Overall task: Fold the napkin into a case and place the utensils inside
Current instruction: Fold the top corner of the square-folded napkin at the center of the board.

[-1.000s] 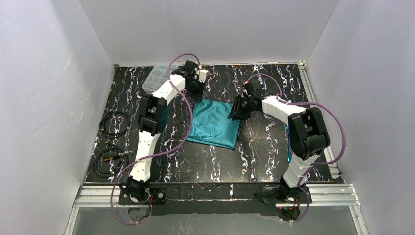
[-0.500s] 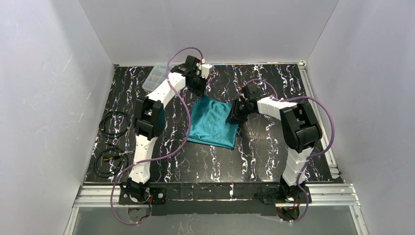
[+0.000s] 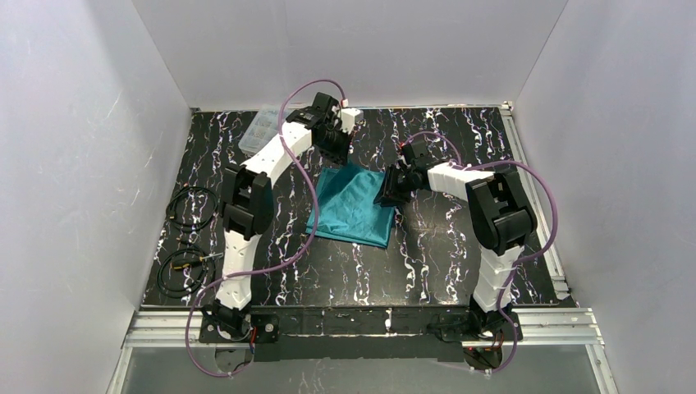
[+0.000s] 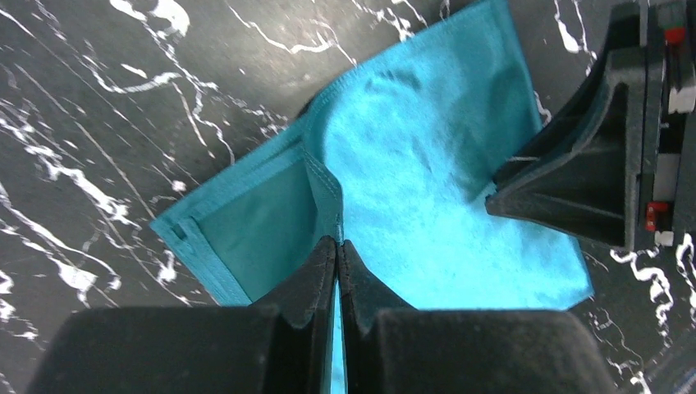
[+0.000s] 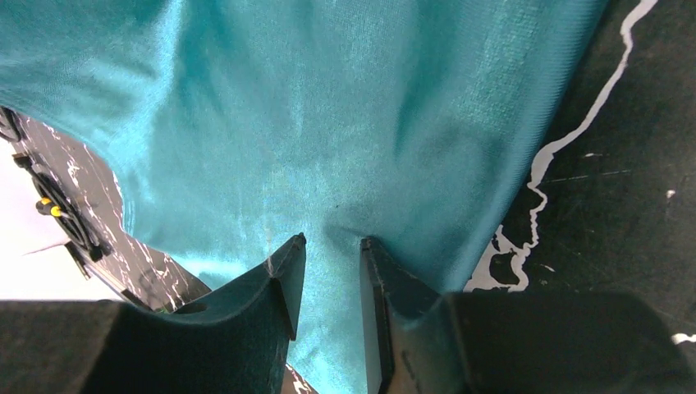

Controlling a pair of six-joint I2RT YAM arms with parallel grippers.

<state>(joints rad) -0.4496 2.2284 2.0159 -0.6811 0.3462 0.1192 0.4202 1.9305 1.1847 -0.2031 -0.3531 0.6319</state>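
Now the napkin [image 3: 349, 215] lies in two layers at the middle of the bench [image 3: 447, 246], teal against black marble. The left hand [image 4: 338, 245] is clenched tight on the stitched hem at the cloth's 12 o'clock corner, with a lower layer showing beside it. The right hand [image 5: 330, 246] is at the 3 o'clock edge, its fingers partly open over the cloth. A clear box [image 3: 261, 130] sits at the bench's 11 o'clock, and cables [image 3: 190, 207] lie out at 9 o'clock.
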